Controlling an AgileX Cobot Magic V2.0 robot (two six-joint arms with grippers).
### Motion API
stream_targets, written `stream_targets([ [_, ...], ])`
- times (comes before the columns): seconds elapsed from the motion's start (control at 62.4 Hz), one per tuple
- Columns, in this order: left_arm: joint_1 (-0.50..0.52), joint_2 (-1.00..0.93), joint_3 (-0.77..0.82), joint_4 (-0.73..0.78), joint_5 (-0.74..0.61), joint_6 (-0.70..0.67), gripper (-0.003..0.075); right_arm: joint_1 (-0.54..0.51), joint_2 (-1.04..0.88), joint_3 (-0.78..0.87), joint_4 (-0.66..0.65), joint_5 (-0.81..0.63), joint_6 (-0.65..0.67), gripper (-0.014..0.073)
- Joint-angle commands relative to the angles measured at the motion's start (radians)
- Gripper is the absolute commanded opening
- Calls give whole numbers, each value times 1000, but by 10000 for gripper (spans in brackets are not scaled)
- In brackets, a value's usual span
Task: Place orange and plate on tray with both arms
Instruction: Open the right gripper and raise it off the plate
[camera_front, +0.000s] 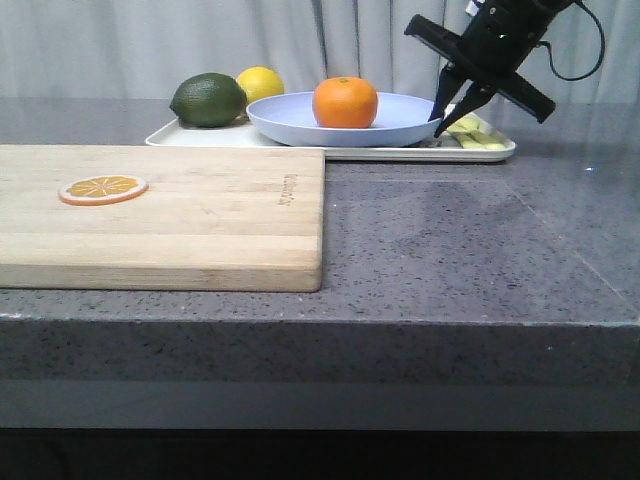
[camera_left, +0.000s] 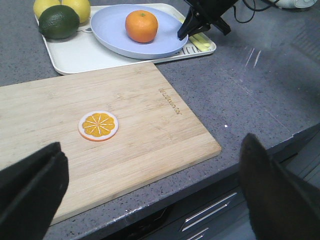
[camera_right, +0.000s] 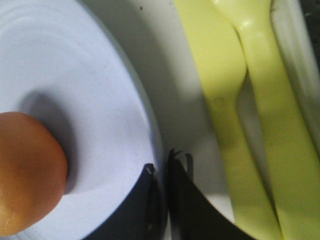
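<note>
Now the orange (camera_front: 345, 102) sits inside the pale-blue plate (camera_front: 400, 110), about in the middle of it, and the plate rests on the cream-white tray (camera_front: 200, 138) at the far side of the grey counter (camera_front: 450, 250). The right gripper (camera_front: 447, 117) comes down from above at the right edge of the plate, well to the right of the orange and not touching it. In the right wrist view its two black fingers (camera_right: 190, 210) are pressed nearly together with the thin rim of the plate between them, so it is pinching the plate rim; the orange (camera_right: 27, 175) appears at the other side of the plate bottom, apart from the fingers. Just beside the gripper, on the tray, lie some pale yellow utensils (camera_right: 250, 100).

On the left part of the tray, behind the plate, stand a dark green avocado (camera_front: 208, 100) and a yellow lemon (camera_front: 262, 82), close to each other. Nearer to me a light wooden cutting board (camera_front: 200, 220) lies on the counter, its far edge just beside the tray, and a thin orange slice (camera_front: 103, 189) lies flat on its left part.

The left gripper (camera_left: 150, 195) hangs over the near edge of the cutting board, far from the tray, its fingers (camera_left: 30, 185) spread wide and holding nothing.
</note>
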Motion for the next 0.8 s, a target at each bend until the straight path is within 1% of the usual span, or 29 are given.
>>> stream_targets([
  [0.0,4,8,-25,-18,-80,-9,673,-3,-67,-35,38,-22,-5,-64],
  [0.08,4,8,-25,-18,-80,-9,673,-3,-67,-35,38,-27,-5,-53],
  [0.144,4,8,-25,-18,-80,-9,673,-3,-67,-35,38,-29,-5,-3],
  [0.224,4,8,-25,-18,-80,-9,673,-3,-67,-35,38,-29,-5,103],
  [0.272,4,8,-25,-18,-80,-9,673,-3,-67,-35,38,-29,-5,200],
  [0.368,4,8,-25,-18,-80,-9,673,-3,-69,-35,38,-29,-6,351],
  [0.432,4,8,-25,-18,-80,-9,673,-3,-73,-35,31,-31,-8,419],
  [0.497,4,8,-25,-18,-80,-9,673,-2,-86,-35,-2,-39,-8,437],
  [0.641,4,8,-25,-18,-79,-9,673,-1,-149,-35,-110,-48,-10,436],
  [0.737,4,8,-25,-18,-79,-9,673,-1,-202,-35,-164,-44,-52,436],
  [0.785,4,8,-25,-18,-81,-9,673,-1,-234,-35,-175,-39,-98,436],
])
